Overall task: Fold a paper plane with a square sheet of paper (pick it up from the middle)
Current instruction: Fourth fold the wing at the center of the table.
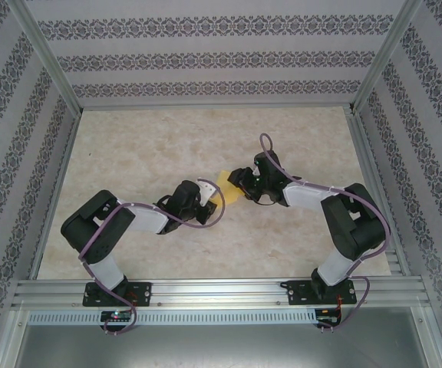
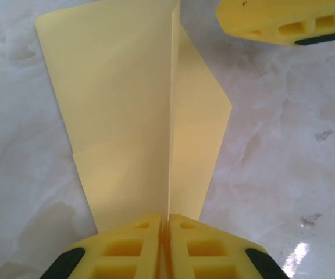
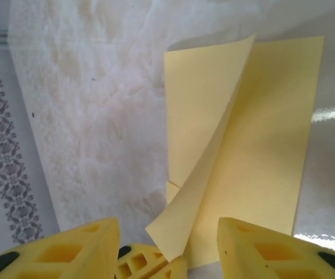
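Observation:
The yellow sheet of paper [image 1: 226,185] lies mid-table between my two grippers, partly folded, with a raised centre crease and flaps on both sides. My left gripper [image 2: 166,220] is shut on that upright crease at the paper's [image 2: 121,104] near end. In the top view the left gripper [image 1: 206,201] is at the paper's lower left and the right gripper [image 1: 241,184] at its right edge. My right gripper [image 3: 170,232] stands open. A lifted flap of the paper [image 3: 266,133] hangs between its fingers [image 3: 260,247] and touches neither. The left gripper's fingertips [image 3: 150,264] show below that flap.
The marble-patterned tabletop [image 1: 129,153] is fenced by an aluminium frame, with a rail [image 1: 221,290] along the near edge. Patterned walls [image 1: 206,54] stand at the back and sides. One right finger [image 2: 284,20] is in the left wrist view at top right.

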